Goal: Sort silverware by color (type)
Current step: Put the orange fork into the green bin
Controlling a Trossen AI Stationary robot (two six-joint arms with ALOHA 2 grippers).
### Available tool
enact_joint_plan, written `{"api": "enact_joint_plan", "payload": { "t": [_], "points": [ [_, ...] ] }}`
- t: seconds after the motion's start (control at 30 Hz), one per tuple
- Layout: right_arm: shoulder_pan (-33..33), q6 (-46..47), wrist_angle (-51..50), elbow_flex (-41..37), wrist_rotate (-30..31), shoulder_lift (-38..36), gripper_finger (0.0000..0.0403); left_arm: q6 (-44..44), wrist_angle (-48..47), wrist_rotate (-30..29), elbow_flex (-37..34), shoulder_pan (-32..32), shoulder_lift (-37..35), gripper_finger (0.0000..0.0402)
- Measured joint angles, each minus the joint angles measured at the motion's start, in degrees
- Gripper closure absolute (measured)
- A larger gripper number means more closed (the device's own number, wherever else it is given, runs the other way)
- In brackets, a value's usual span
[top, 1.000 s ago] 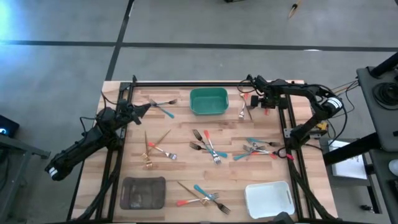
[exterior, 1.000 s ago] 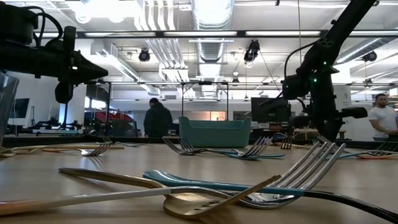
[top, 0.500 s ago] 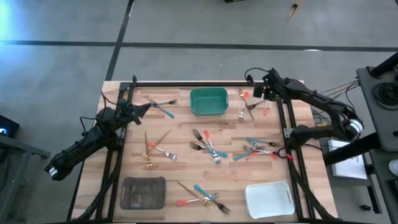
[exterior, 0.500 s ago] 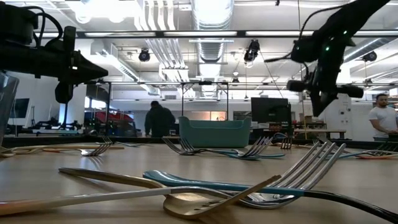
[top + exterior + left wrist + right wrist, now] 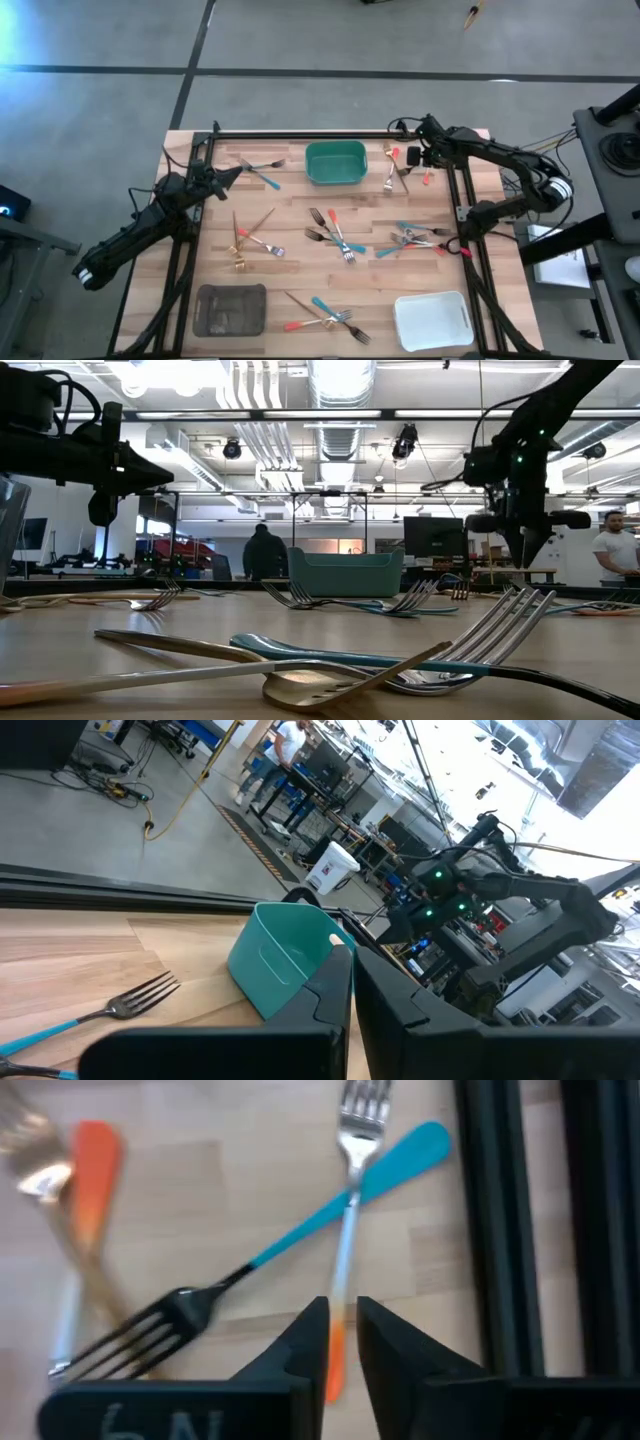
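— Where is the right gripper?

— At the table's far right corner, just right of the green tray, pointing down over a small cluster of silverware.

— Does it have hold of anything?

— No, as far as the wrist view shows. Its fingers stand a narrow slit apart (barely wider than a fork's handle), and nothing is pinched between them.

— And the fork beneath it?

— A red-orange-handled fork lies flat on the wood directly under that slit, its handle end showing in the gap and its tines pointing away from the gripper. A teal-handled fork crosses it. Off to one side lie a gold utensil and another orange handle.

— The other arm?

— The left gripper waits over the table's left side, fingers closed together and empty, a teal-handled fork just beside it.

— The rest?

— Scattered across the middle and near edge of the table.
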Motion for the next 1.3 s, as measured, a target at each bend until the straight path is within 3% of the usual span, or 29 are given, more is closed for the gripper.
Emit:
{"api": "enact_joint_plan", "payload": {
  "t": [0.23,0.43,0.7,1.07,1.3],
  "points": [
    [-0.1,5.3,0.8,0.0,0.0,4.1,0.0291,0.0,0.0,0.0,0.0,0.0,0.0,0.0401],
    [-0.3,9.0,1.9,0.0,0.3,9.7,0.0284,0.0,0.0,0.0,0.0,0.0,0.0,0.0401],
    [-0.1,14.3,5.3,0.4,2.4,15.4,0.0312,0.0,0.0,0.0,0.0,0.0,0.0,0.0401],
    [0.0,15.1,5.9,0.6,3.6,15.8,0.0383,0.0,0.0,0.0,0.0,0.0,0.0,0.0401],
    [-0.1,15.1,5.1,0.5,3.6,15.5,0.0391,0.0,0.0,0.0,0.0,0.0,0.0,0.0401]
  ]
}}
